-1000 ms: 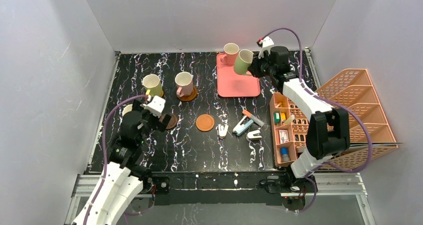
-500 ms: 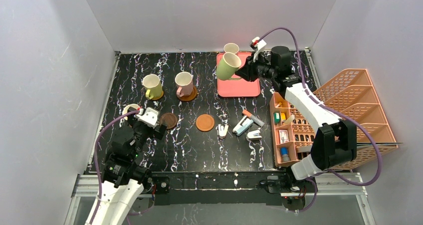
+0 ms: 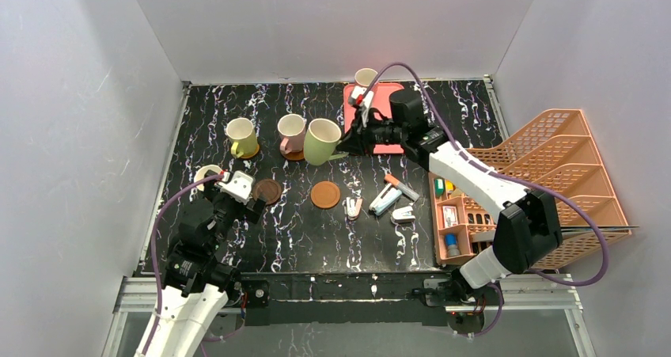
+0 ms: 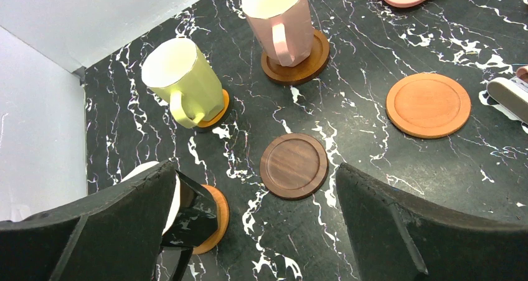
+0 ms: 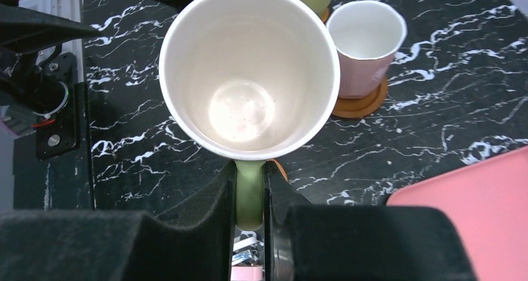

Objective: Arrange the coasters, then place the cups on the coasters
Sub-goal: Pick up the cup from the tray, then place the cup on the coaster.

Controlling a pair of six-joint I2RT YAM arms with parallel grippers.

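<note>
My right gripper is shut on the handle of a yellow-green cup, holding it upright just right of a pink cup that stands on a brown coaster. Further left, another yellow-green cup sits on an orange coaster. Between them and my left gripper, which is open and holds nothing, lie a bare dark coaster and a bare orange coaster. A white cup on an orange coaster is partly hidden by the left finger. One pink cup remains on the pink tray.
A stapler and small office items and a white clip lie right of the orange coaster. An orange organiser and a tiered file rack stand at the right. White walls enclose the table.
The right arm has carried the yellow-green cup off the tray, leftward and toward the front, to beside the pink cup. The left arm drew back toward its base early on, then held still.
</note>
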